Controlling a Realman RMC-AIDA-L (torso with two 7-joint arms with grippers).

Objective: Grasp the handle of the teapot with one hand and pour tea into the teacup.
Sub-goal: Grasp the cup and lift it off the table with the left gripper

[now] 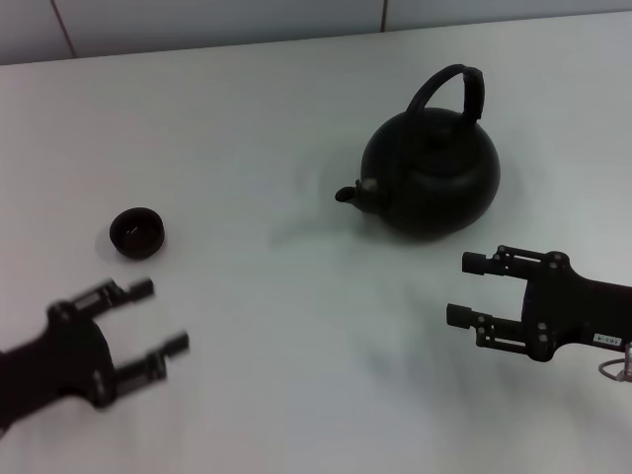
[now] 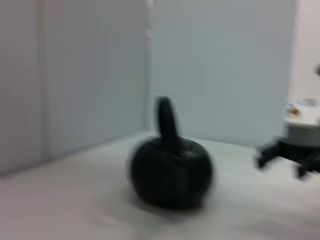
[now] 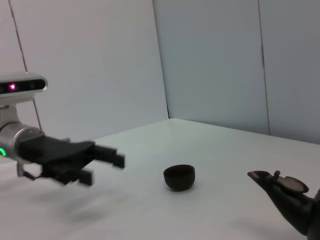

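Observation:
The round matte-black teapot [image 1: 432,176] stands at the back right of the white table, its stubby spout pointing left and its arched handle [image 1: 451,87] upright over the lid. It also shows in the left wrist view as the teapot [image 2: 171,172]. The tiny dark teacup [image 1: 136,233] sits far to its left, and the right wrist view shows the teacup [image 3: 179,177] too. My right gripper [image 1: 470,289] hovers open near the table's front right, in front of the teapot and apart from it. My left gripper [image 1: 160,316] is open at the front left, just in front of the teacup, empty.
Pale wall panels [image 1: 217,20] run along the table's far edge. The white tabletop [image 1: 296,326] stretches bare between teacup and teapot. The left arm [image 3: 55,157] shows to the left of the teacup in the right wrist view.

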